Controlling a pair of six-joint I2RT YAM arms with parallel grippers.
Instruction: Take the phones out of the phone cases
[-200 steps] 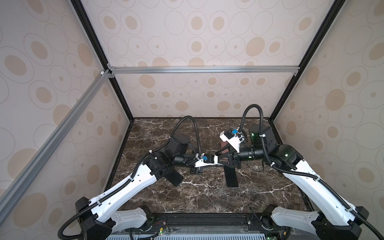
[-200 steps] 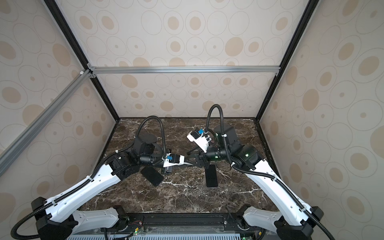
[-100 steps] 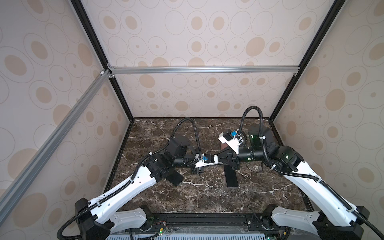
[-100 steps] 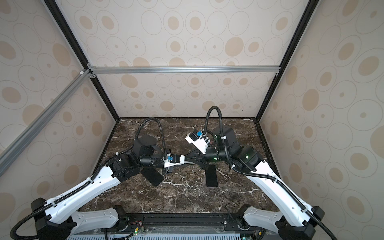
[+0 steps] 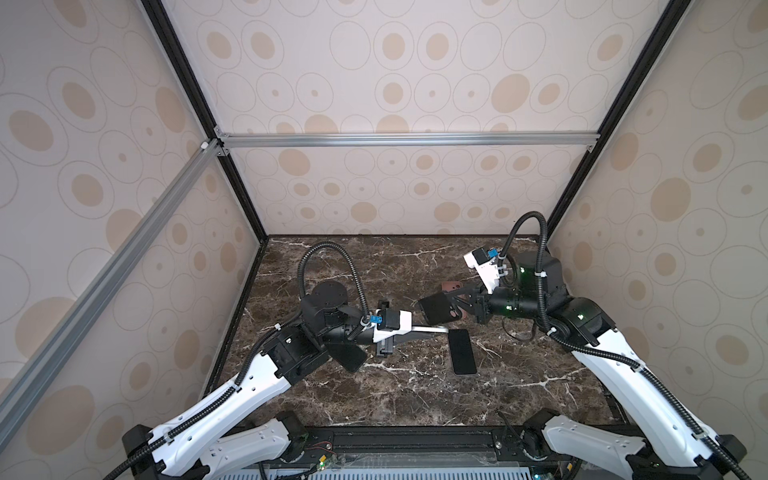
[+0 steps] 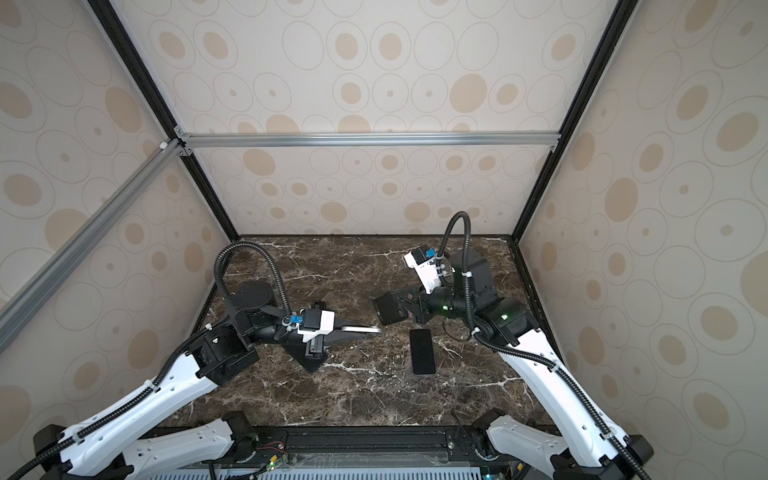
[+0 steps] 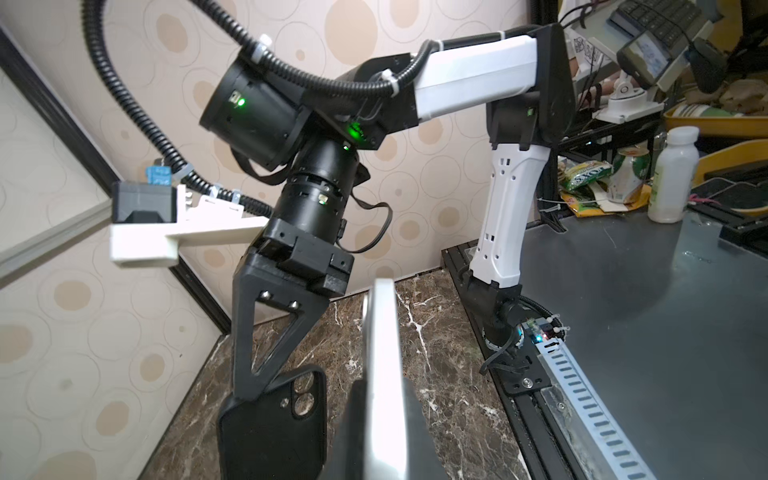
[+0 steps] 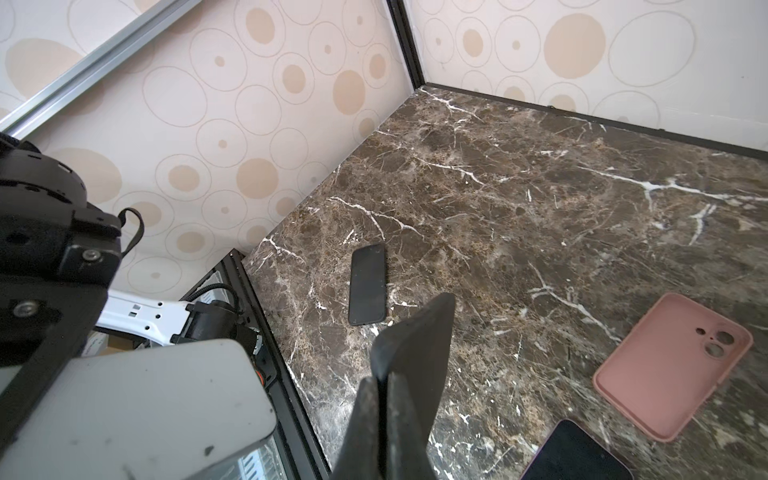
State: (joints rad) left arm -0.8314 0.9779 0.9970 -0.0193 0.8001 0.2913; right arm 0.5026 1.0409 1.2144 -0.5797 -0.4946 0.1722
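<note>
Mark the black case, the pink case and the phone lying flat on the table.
black case (image 5: 436,312): a top view, middle of its broad face.
pink case (image 8: 673,365): right wrist view, back panel.
flat phone (image 5: 461,351): a top view, dark upper face.

both arms inward, left gripper (image 5: 409,334) and right gripper (image 5: 451,307) seemingly closed

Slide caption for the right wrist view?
Right gripper shut on black case above marble table; black phone and pink case lie flat.

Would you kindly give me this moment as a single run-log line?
left gripper: shut on silver phone | right gripper: shut on black phone case | held items: apart | table: black phone, pink case
</note>
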